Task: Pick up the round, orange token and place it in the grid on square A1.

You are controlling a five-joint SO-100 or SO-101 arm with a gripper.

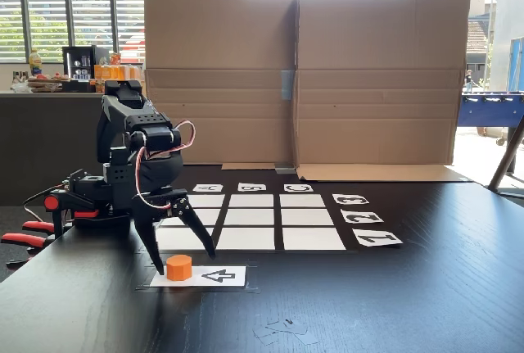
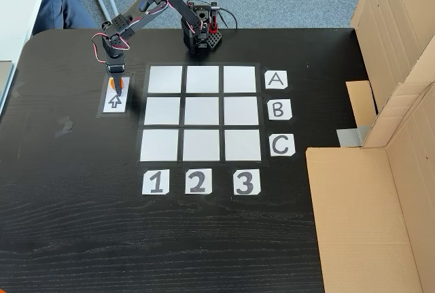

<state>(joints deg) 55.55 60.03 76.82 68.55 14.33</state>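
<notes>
While I hold position, gripper (image 1: 183,260) spread astride token (image 1: 178,267) on arrow card (image 1: 218,276), grid (image 1: 251,218) just behind, cardboard screen (image 1: 303,74) beyond, square A1 (image 2: 165,79) unobstructed.

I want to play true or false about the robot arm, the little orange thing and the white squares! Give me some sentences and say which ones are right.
1. The small orange plastic token sits on the white arrow card. True.
2. The black two-finger gripper is open, with its fingers either side of the token. True.
3. The token is already in the grid of nine white paper squares. False: it is outside the grid, on the arrow card.
4. Corner square A1 has something on it. False: it is bare.
5. A brown cardboard wall stands behind the grid in a fixed view. True.
</notes>
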